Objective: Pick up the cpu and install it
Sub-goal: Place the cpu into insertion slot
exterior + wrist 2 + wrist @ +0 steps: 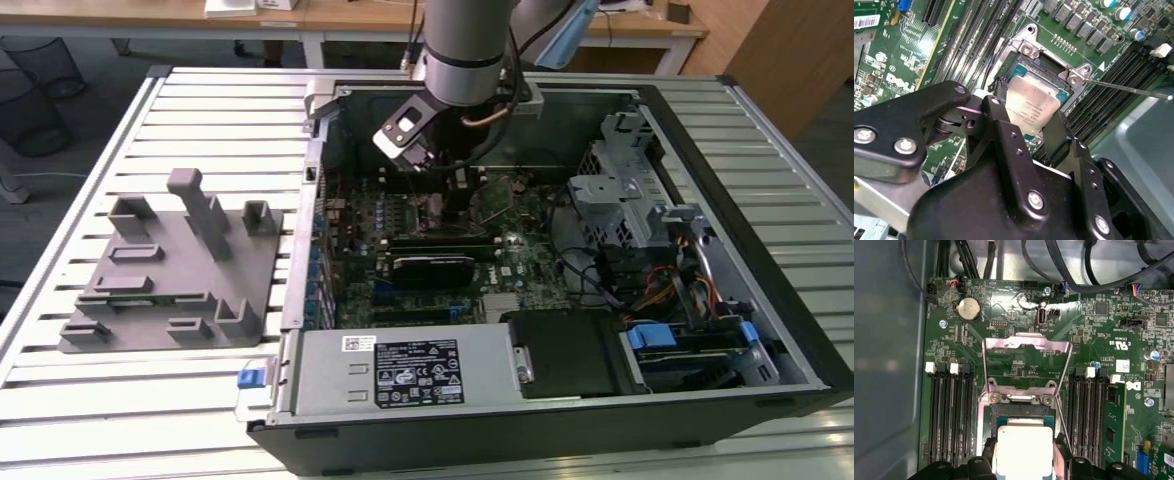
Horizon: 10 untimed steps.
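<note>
Reaching down with the arm (461, 50) into the open computer case (747, 200) on the slatted counter (200, 90). Hanging the hand (445, 190) low over the green board (527, 265), at the end of the case away from the silver box (400, 372). Well apart from the grey fixture (167, 270), out on the counter to the exterior view's left of the case.

Clamped on the cpu (1035, 102) — one black finger (1004, 130) pressed to one edge, another pressed to the edge across from it. Held flat side up, with the pale silver top plain to see in both wrist views. Tucked right between the fingertips, not off to one side of the hand.

Held right over the open socket (1024, 412), closely lined up with its dark square. Hard to tell whether touching the socket or just above it. Set between long dark slots (949, 415) on both sides. Just past the socket, a shiny metal lid (1026, 347) swung open, with green board showing through its middle — and a thin metal rod (1129, 89) sticking out beside it. Farther along the board, a round silver battery (969, 309).
</note>
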Each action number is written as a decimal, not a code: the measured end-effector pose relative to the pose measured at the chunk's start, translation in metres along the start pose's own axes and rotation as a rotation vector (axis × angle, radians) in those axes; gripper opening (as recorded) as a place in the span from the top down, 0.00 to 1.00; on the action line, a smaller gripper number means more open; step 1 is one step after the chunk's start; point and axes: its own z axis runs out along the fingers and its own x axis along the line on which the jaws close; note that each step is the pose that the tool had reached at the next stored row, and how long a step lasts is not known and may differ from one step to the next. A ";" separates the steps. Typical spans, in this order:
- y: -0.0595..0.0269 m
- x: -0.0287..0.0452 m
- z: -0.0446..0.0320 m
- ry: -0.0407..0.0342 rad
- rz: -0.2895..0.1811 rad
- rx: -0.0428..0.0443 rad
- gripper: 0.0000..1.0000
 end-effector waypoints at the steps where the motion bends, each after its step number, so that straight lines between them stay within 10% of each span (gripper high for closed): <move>1: 0.0004 0.0000 0.0006 0.0001 0.000 0.0000 0.47; 10: 0.0013 0.0001 0.0086 0.0001 0.000 0.0000 0.47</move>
